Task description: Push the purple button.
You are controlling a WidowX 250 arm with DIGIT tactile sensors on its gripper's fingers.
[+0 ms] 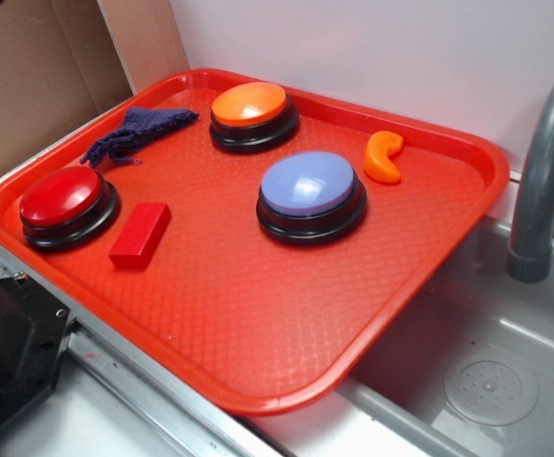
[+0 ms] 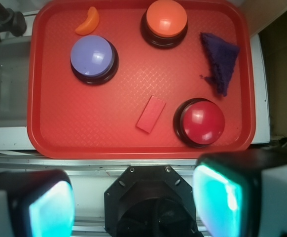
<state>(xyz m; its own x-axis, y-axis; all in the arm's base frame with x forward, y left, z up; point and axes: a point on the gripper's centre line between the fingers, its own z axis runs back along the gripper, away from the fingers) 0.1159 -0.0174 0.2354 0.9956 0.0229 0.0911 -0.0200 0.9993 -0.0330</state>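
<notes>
Red tray (image 1: 258, 314) carries the purple button (image 1: 307, 184); gripper (image 2: 133, 202) fingertips cropped, jaws spread wide, holding nothing.

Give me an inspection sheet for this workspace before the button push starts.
Surface: red tray, bare toward the front.
Job's things: purple button upright mid-tray, untouched.
Clutter: orange button, red button, red block, purple cloth, orange curved piece, all apart from the purple button.
End effector: end effector open, high above the tray's near edge, empty.
Cables: nothing seen.
Surroundings: grey sink and faucet beside the tray; cardboard behind.
</notes>
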